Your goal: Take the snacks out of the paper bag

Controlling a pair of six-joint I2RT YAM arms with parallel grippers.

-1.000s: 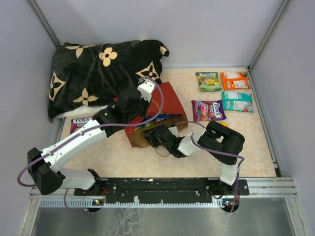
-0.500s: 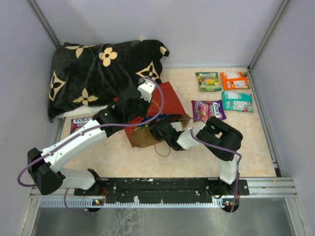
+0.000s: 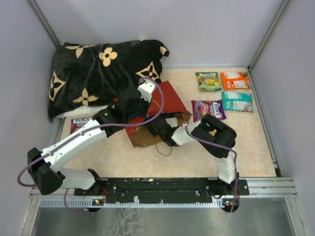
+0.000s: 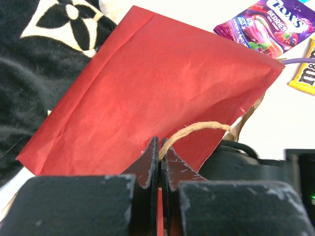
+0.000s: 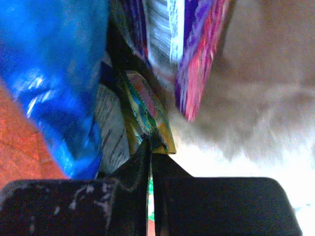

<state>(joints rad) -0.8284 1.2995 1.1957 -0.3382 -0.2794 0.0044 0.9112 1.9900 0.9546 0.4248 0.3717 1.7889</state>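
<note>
Hold red paper bag [image 4: 162, 83] handle firmly in left end effector [image 4: 159, 162], clamped on it. With right end effector [image 5: 150, 157] pinched together on yellow-green packet [image 5: 147, 113] corner inside the bag, beside blue snack bag [image 5: 54, 73], withdraw slowly and straight, without dragging neighbours.

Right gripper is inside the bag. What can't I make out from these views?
Top view: the paper bag wall hides the right gripper tips and whatever lies inside.
Right wrist: the yellow packet in its grip is blurred, label unreadable; the blue bag is cut off at the left edge.
Left wrist: the left gripper, shut on the handle, sees mostly the bag's red outside; the M&M's pack is cut off at the right edge.
</note>
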